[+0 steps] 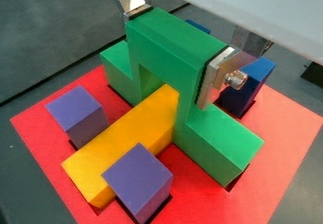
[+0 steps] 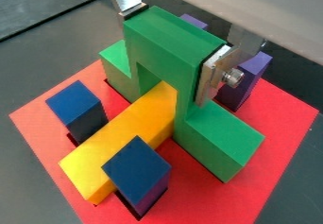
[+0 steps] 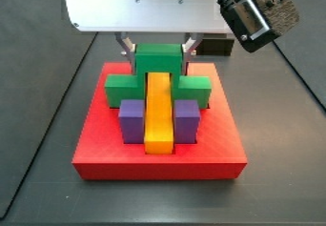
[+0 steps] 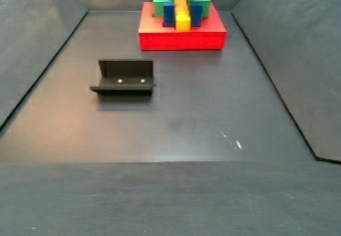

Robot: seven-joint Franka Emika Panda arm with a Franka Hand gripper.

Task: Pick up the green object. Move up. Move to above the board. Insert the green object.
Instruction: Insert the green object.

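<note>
Fixture point(image 4: 123, 79) sits left of centre on the dark worktop, well apart from everything else. Red board point(image 4: 182, 39) is at the far edge, near the middle, slightly right; also seen in a side view point(image 3: 159, 158) and both wrist views point(image 1: 284, 133) point(image 2: 284, 124).

On the board, left to right in a side view: purple block point(image 3: 132, 116), long yellow bar point(image 3: 158, 111), second purple block point(image 3: 186, 116). Blocks touch the bar's sides, each sunk in a recess. Wrist views show more blue and purple blocks point(image 1: 78, 112) point(image 2: 136, 167) in recesses around the bar.

Green object point(image 3: 158, 70) straddles the yellow bar, arch over it, side legs down on the board point(image 1: 171, 53) point(image 2: 171, 48).

Gripper point(image 3: 158, 47) is right above the board, fingers point(image 1: 217, 75) pinching the green object's raised middle from both sides.
</note>
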